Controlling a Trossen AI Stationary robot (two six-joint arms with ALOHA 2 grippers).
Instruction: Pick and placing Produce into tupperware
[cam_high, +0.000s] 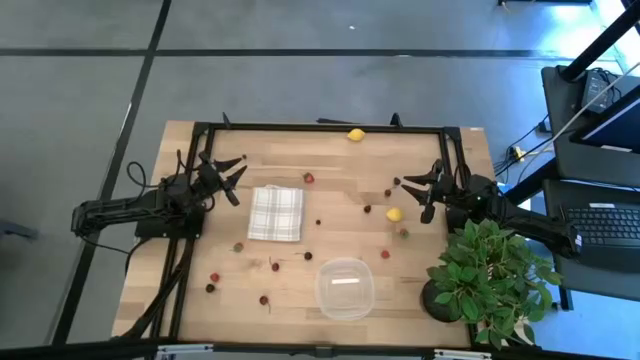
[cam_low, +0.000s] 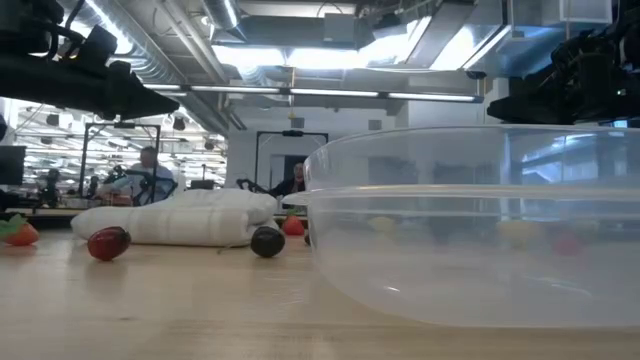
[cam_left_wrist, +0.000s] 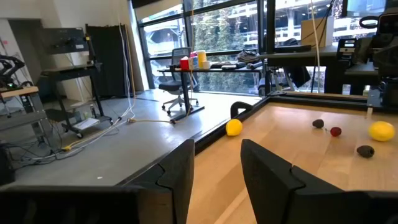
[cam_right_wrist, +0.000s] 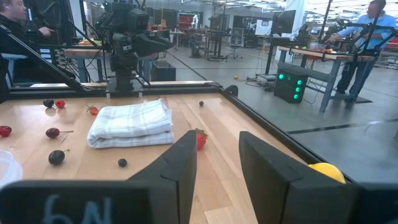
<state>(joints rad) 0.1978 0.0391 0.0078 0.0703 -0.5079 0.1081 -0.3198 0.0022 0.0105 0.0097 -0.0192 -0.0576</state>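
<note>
- A pale wooden worktop (cam_high: 330, 215) with a black frame stands on a grey floor; the low view looks across it into a large workshop with ceiling lights, desks and people at benches far behind.
- The clear tupperware (cam_high: 345, 287) sits near the front edge, right of centre, and looks empty from above; in the low view its rounded wall (cam_low: 470, 225) fills the right half.
- A white-and-grey checked folded cloth (cam_high: 276, 213) lies left of centre, well apart from the tupperware.
- One yellow lemon-like fruit (cam_high: 356, 135) rests at the far edge against the frame; the other lemon-like fruit (cam_high: 394, 214) lies on the right, just beside the right pincer.
- Small red and dark berries are scattered: a red berry (cam_high: 309, 179) just beyond the cloth's far right corner, a dark berry (cam_high: 319, 224) to its right, several between the cloth and the front edge, and a few between the tupperware and the right arm.
- In the low view a red berry (cam_low: 108, 243) and a dark berry (cam_low: 267, 242) lie just in front of the cloth.
- A leafy green potted plant (cam_high: 487, 272) stands at the near right corner.
- The left pincer (cam_high: 232, 178) hovers above the worktop at the left, just beside the cloth's far left corner; its fingers (cam_left_wrist: 180, 177) stand apart with nothing between them.
- The right pincer (cam_high: 418, 192) hovers at the right side, facing the cloth; its fingers (cam_right_wrist: 182, 163) are likewise parted and hold nothing.
</note>
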